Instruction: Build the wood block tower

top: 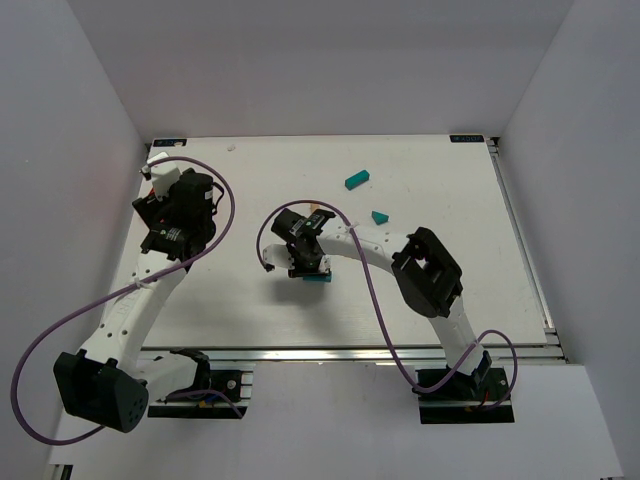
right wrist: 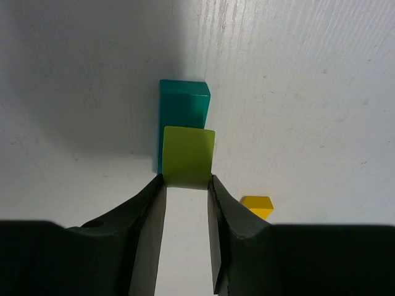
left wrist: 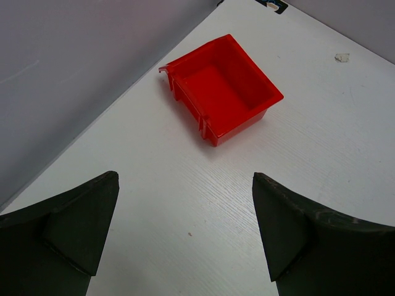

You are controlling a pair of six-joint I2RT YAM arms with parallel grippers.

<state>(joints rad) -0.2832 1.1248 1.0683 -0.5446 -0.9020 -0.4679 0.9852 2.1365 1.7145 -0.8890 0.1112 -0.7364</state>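
My right gripper is shut on a small yellow-green block, its fingertips pinching the block's two sides. Directly behind and beneath it lies a teal block on the table; whether the two touch I cannot tell. In the top view the right gripper hovers mid-table with the teal block peeking out at its near side. A small yellow block lies to the right of the fingers. My left gripper stands wide open over bare table, holding nothing.
A red bin, nothing inside it, sits ahead of the left gripper near the left wall. A long teal block and a teal wedge lie further back on the table, right of centre. A tan piece shows behind the right wrist.
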